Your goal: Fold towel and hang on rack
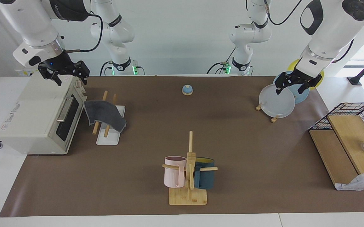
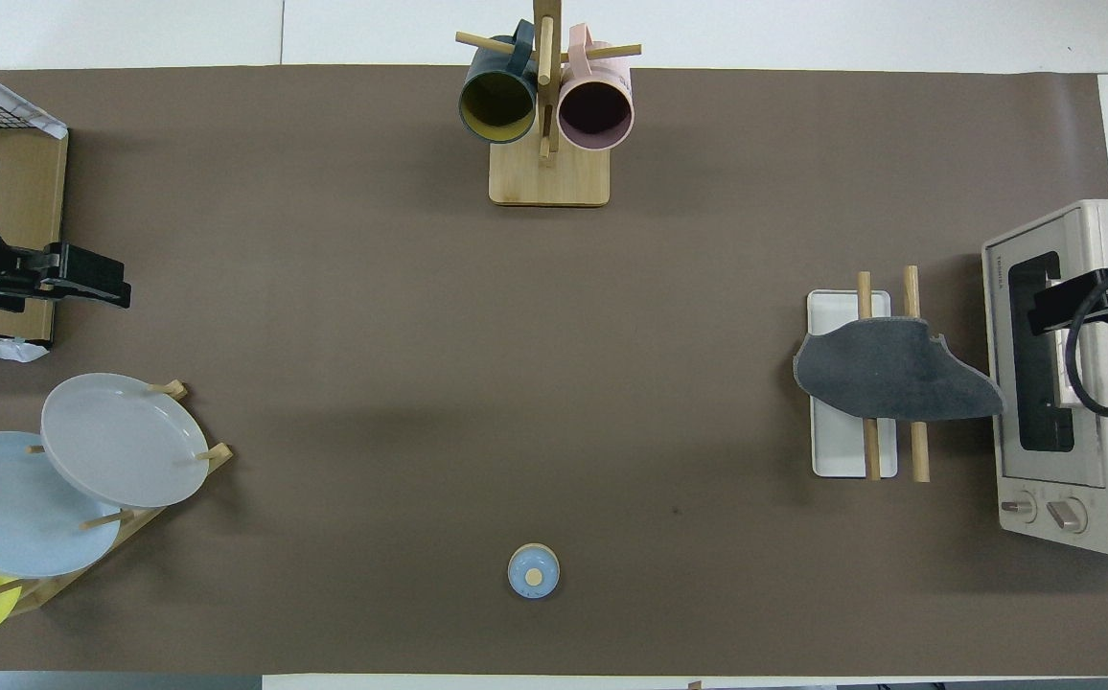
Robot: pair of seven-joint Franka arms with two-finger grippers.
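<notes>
While the towel point(image 1: 105, 115) hangs dark grey face up across both rods of the rack point(image 1: 107, 137), it lies just beside the toaster oven point(image 1: 40, 116) at the right arm's end of the table point(image 1: 232, 142). Right gripper point(image 1: 65, 75) hovers over the oven, left gripper point(image 1: 292, 85) beside the plate stand point(image 1: 277, 102); both jaws stand open, holding nothing. Farther from the robots, a mug tree point(image 1: 189, 176) carries a pink mug point(image 1: 174, 175) and a dark teal mug point(image 1: 204, 177).
</notes>
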